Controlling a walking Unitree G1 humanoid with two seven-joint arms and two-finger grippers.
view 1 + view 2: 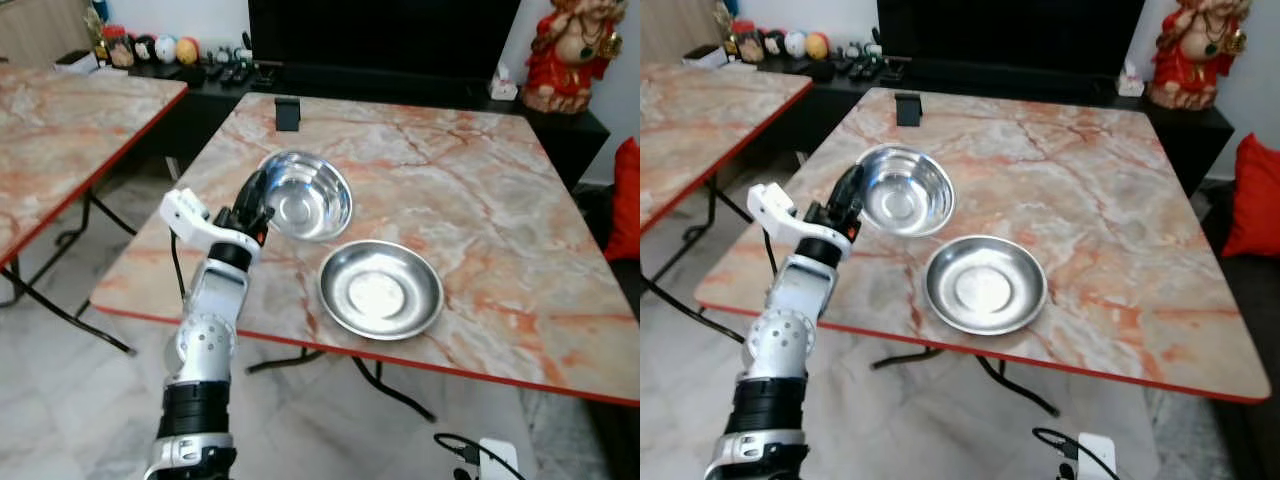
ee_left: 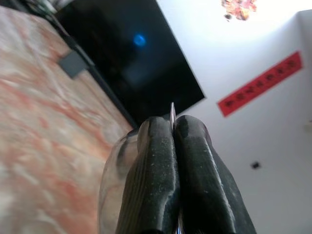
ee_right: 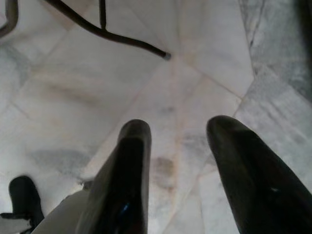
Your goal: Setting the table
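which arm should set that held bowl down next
Left. The left pincer is already shut on the rim of the steel bowl, tilted over the table. The right pincer hangs open over the floor.

Left arm (image 1: 205, 345) silver, black joint bands; white wrist block; black fingers (image 2: 161, 185).

table (image 1: 480, 200): orange-veined marble, red edge | bowls (image 1: 305, 195): silver | floor (image 3: 97, 87): grey-white marble

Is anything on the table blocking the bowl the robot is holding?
The left gripper is shut on the bowl rim, tilting it. The steel plate lies close in front of the bowl, toward the table edge. Beyond the bowl stands a small black object.
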